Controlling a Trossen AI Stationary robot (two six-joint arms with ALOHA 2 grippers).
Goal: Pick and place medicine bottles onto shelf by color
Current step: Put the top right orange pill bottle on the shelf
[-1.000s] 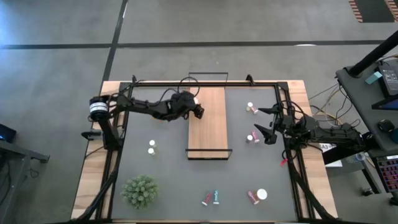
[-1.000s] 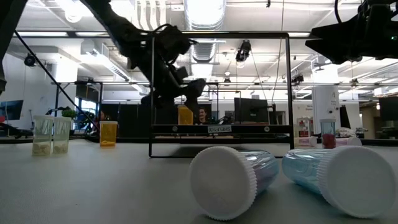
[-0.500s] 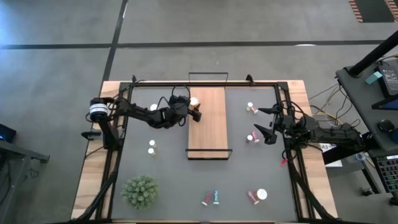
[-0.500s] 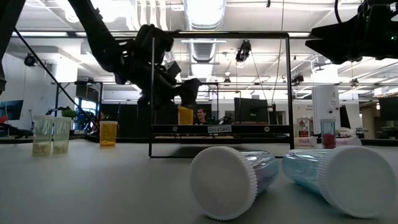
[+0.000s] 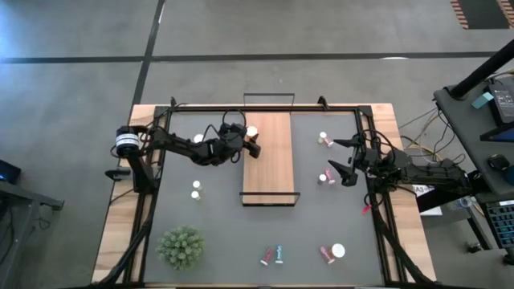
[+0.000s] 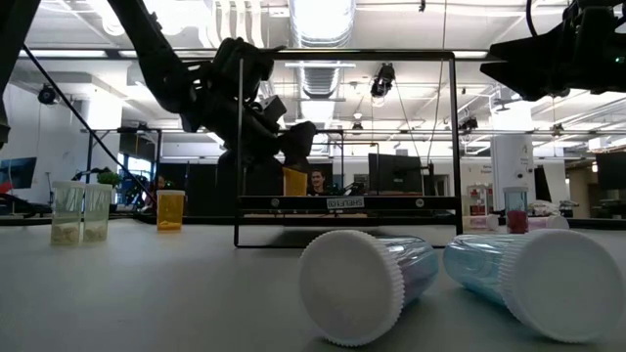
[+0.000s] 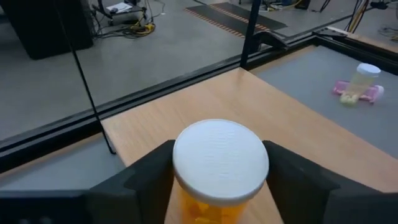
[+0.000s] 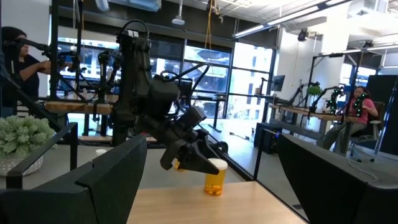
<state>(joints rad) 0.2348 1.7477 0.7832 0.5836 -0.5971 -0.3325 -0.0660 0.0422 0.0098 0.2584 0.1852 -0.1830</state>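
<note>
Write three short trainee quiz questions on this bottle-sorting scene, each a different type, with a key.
1. True or false: the left claw has an orange bottle between its fingers.
2. The orange bottle stands on: A) the grey tabletop, B) the wooden shelf, C) beside the green plant.
3. Fill in: the bottle's cap is ____.

Key: 1 true; 2 B; 3 white.

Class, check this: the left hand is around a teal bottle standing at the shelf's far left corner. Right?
Not quite. The bottle between the left hand's fingers is orange with a white cap, as the left wrist view shows. It does stand at the shelf's far left corner.
</note>
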